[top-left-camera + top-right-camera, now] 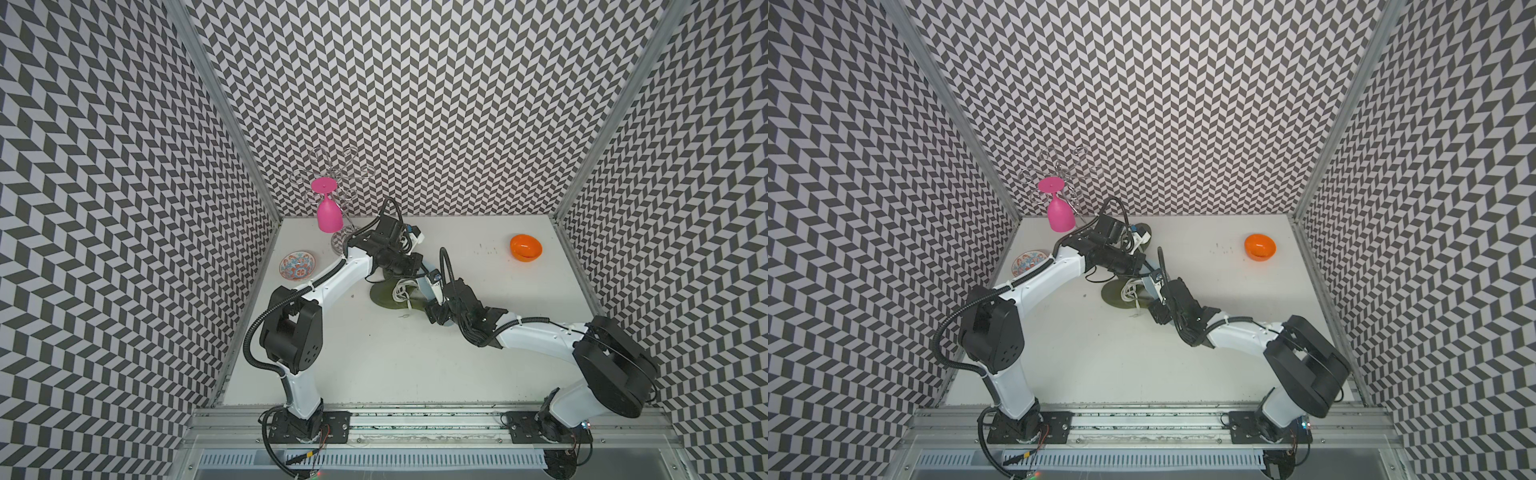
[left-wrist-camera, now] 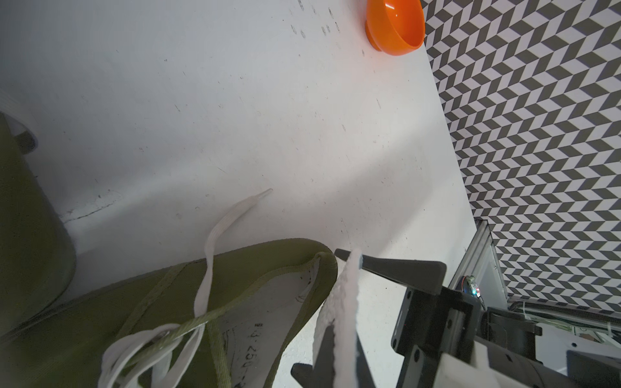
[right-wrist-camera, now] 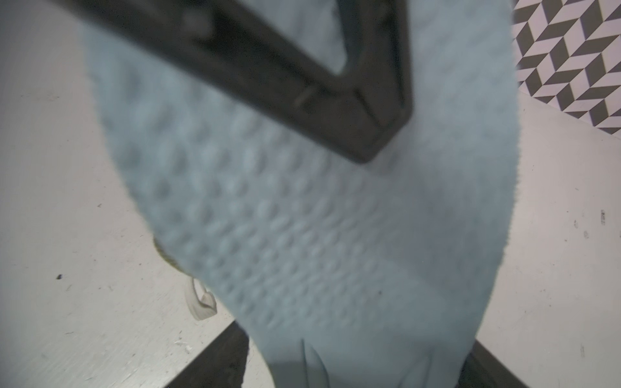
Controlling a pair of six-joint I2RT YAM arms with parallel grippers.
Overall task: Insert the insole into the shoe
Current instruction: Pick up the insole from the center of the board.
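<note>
On the scuffed white tabletop [image 1: 374, 365] inside chevron walls [image 1: 415, 104] | patterned saucer [image 1: 297, 265], pink goblet [image 1: 329, 216] far left | left gripper [image 1: 412, 266] pressed together at olive shoe [image 1: 388, 296], centre | insole [image 3: 302, 218] upright beside its heel, between right gripper [image 2: 336, 289] spread fingers | orange bowl [image 1: 526, 247] right

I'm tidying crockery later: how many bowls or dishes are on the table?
2. An orange bowl sits near the far right corner, and a patterned dish lies by the left wall. Something small could be hidden from these views.
</note>
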